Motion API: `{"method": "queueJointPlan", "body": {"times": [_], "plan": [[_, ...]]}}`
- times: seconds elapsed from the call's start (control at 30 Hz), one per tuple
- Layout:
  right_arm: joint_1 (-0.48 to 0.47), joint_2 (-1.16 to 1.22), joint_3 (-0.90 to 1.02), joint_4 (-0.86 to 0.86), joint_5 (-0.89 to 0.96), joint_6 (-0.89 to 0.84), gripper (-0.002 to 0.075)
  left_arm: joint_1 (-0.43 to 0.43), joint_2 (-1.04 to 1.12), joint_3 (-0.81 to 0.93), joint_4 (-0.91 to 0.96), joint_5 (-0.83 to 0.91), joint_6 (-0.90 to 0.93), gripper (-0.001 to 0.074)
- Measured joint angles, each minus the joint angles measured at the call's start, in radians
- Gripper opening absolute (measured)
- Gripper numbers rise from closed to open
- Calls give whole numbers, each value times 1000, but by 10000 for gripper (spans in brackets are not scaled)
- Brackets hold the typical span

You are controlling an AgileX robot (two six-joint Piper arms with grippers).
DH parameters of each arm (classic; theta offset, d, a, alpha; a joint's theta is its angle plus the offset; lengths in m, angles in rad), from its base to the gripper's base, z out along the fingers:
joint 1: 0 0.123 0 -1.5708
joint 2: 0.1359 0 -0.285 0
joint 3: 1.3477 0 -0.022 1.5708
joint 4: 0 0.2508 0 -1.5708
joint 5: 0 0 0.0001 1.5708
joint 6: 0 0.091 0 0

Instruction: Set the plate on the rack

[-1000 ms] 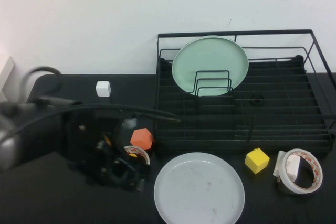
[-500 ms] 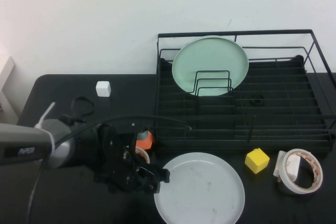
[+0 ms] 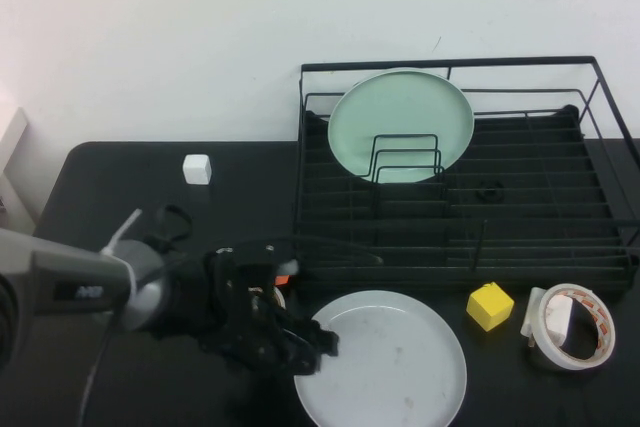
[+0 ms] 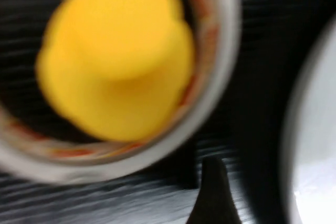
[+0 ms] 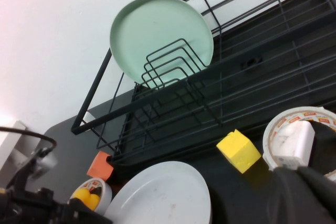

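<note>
The pale grey-white plate (image 3: 385, 359) lies flat on the black table in front of the black wire rack (image 3: 520, 209). It also shows in the right wrist view (image 5: 163, 195) and at the edge of the left wrist view (image 4: 317, 145). My left gripper (image 3: 308, 343) is low at the plate's left rim, open, with one fingertip (image 4: 210, 195) showing beside the rim. My right gripper (image 5: 307, 195) is outside the high view, shut and empty, near the table's front right.
A mint-green plate (image 3: 400, 125) stands in the rack's loop dividers. A tape roll holding a yellow piece (image 4: 121, 61) and an orange block (image 3: 284, 267) sit by my left gripper. A yellow block (image 3: 489, 306), a tape roll with a white adapter (image 3: 568, 327) and a white cube (image 3: 197, 169) lie around.
My left arm has moved right across the table, past the tape roll and orange block, and its gripper now sits at the plate's left rim. The plate has not moved.
</note>
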Motion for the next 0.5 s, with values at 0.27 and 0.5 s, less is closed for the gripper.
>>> {"method": "queueJointPlan", "body": {"times": [0.27, 0.5], "plan": [[0, 0, 0, 0, 0, 0, 0, -56, 29, -6, -65, -37, 52, 451], [0, 0, 0, 0, 0, 0, 0, -56, 42, -8, -86, -72, 52, 138]]}}
